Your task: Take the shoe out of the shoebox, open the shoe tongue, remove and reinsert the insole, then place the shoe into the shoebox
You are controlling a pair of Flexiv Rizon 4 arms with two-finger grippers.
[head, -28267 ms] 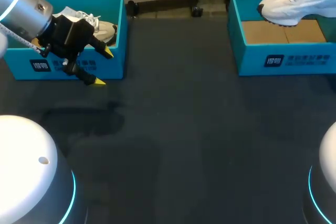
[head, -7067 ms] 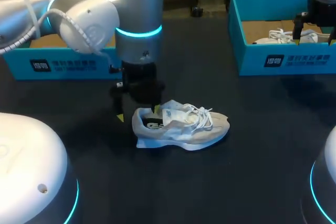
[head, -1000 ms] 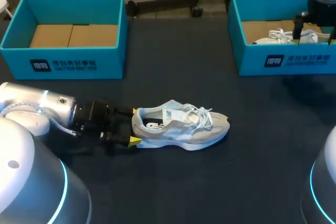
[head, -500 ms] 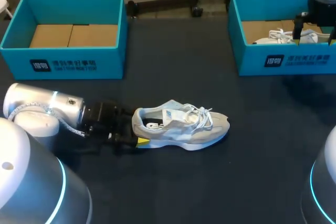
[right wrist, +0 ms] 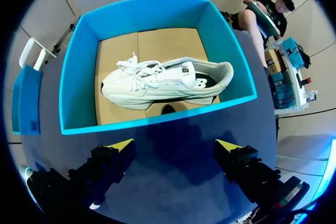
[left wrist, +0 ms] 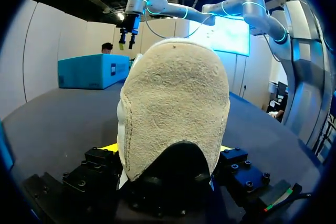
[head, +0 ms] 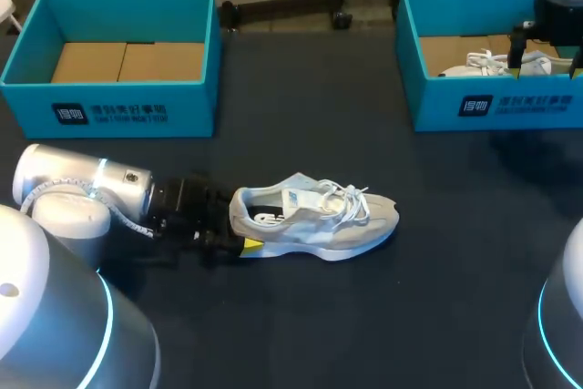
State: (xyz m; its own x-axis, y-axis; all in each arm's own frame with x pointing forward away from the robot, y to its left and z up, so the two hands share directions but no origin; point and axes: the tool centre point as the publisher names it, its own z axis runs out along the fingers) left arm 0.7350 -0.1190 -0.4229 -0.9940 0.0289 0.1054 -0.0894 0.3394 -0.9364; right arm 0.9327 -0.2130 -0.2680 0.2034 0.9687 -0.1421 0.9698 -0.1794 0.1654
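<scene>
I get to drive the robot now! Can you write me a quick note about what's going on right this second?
Left gripper: low on the table, at the heel of the beige shoe; I cannot tell if it grips.
Right gripper: open, empty, hovering over the right shoebox, which holds a white shoe.
Left shoebox: empty.
Done: beige shoe is out on the table, on its sole.
Left to do: open the tongue, pull out and refit the insole, put the shoe back in a box.
</scene>
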